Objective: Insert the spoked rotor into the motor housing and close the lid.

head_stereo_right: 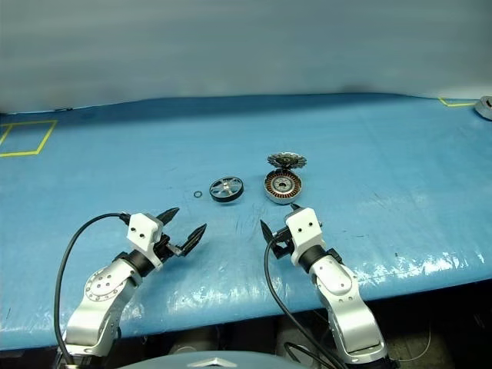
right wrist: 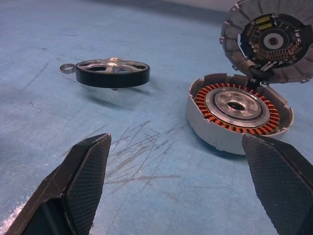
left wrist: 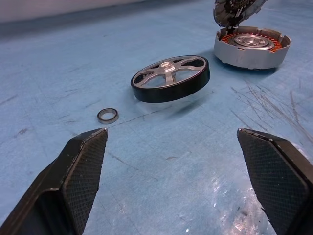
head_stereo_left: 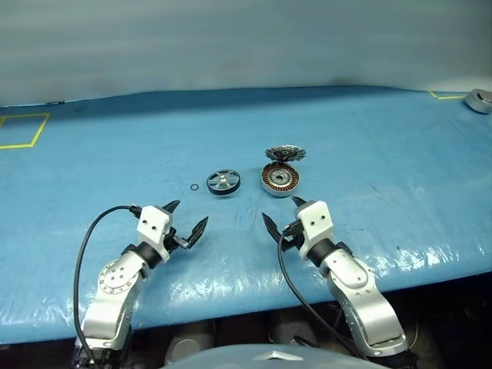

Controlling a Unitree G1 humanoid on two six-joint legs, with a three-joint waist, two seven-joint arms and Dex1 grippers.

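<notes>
My table is a wide blue sheet, glossy and wrinkled along its near edge, scuffed with dark scratches before the housing. A grey round object at the far right corner is cut off by the frame, too small to identify. The housing, a squat silver ring with copper windings round a metal hub, sits mid-table just beyond my right gripper. Its lid stands tilted open at the far rim, a finned grey disc with a dark circuit face; its hinge is hard to make out. Left of it, apart, lies the rotor, black-rimmed with silver spokes, then a tiny ring. My left gripper hovers nearer; both jaws are spread wide, grasping nothing
</notes>
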